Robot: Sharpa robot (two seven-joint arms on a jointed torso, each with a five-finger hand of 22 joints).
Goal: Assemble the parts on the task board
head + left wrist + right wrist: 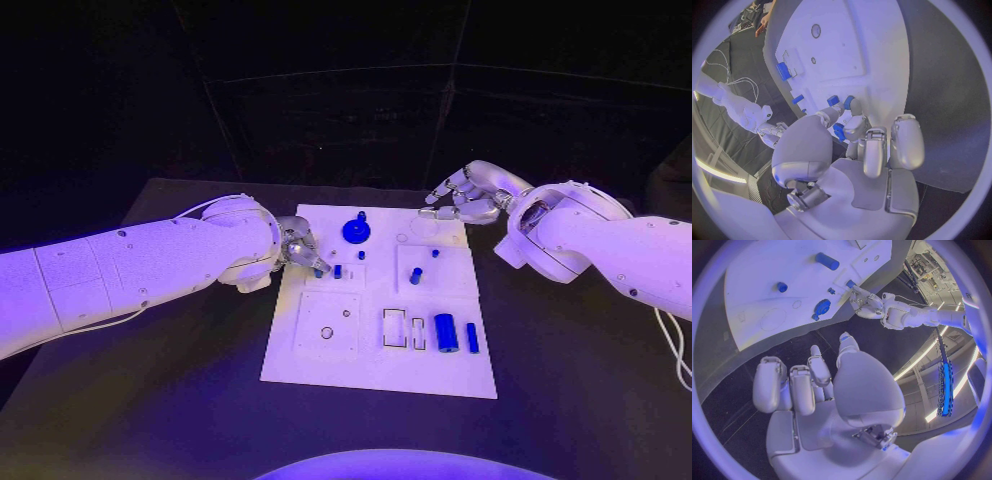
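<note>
Centrally on the black table (173,400) lies the white rectangular task board (378,370), its long sides running from near to far; the small blue parts are spread over it. Toward its far end stands a round blue disc-shaped part (355,232) with a small knob; just nearer sit a tiny blue peg (361,255), a second small blue peg (434,253) to the right, and a short blue cylinder (415,276) tilted near the board's middle. At the near right lie a thick blue cylinder (446,333) and, just beside it on the right, a slim blue rod (472,337), both lengthwise; to their left are two narrow rectangular slots (394,329), and further left a small round hole (327,332) in a square recess.

The left hand (299,250) rests at the board's left edge, toward the far half; its fingers are drawn close together, and in the left wrist view the fingertips (853,106) hold nothing over the board, with small blue pieces (839,132) visible on it between the fingers.

The right hand (464,197) hovers above the table just past the board's far right corner; its fingers are loosely curled and apart, holding nothing, as the right wrist view shows (807,385).
</note>
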